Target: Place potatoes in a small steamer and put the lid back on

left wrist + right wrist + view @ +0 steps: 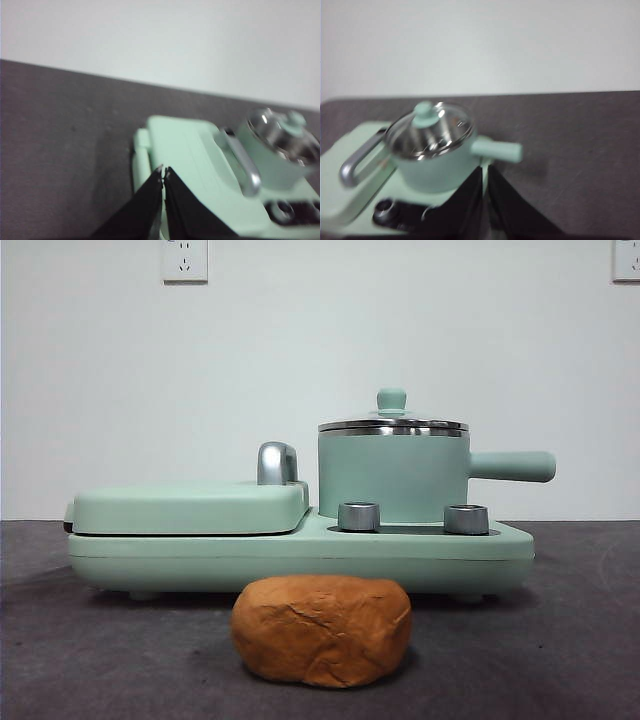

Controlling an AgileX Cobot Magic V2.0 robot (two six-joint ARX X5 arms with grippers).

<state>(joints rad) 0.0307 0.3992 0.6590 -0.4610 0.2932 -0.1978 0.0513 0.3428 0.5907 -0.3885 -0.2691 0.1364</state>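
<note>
The potato point(322, 630) lies on the dark bench point(560, 640) in the front view, just in front of the mint-green cooker point(300, 558) and apart from it, orange-brown with a creased skin. Neither wrist view shows it.

The steamer point(392, 478) stands on the cooker's right half, behind two steel dials point(359, 516), its stubby handle point(512, 466) pointing right. The lid point(392, 425) sits on the steamer's rim, its green knob point(391, 399) on top. On the cooker's left half lies the flat grill cover point(190, 508) with a chrome handle point(277, 463) at its right edge.

No arm appears in the front view. The wrist views alone show the grippers. The left gripper point(164, 173) hangs above the grill-cover end of the cooker point(190, 170), its jaws clenched tip to tip with nothing between them; that view also catches the chrome handle point(245, 167) and, beyond it, the lid point(280, 132), blurred. The right gripper point(485, 170) hangs above the steamer side, its jaws likewise clenched on nothing, their tips near the steamer's handle point(497, 150) without touching it. This view looks down through the glass of the lid point(430, 131) into the steamer point(437, 170); what lies inside is too blurred to tell. It also shows the knob point(424, 111) and one dial point(385, 210) on the black panel.
</note>
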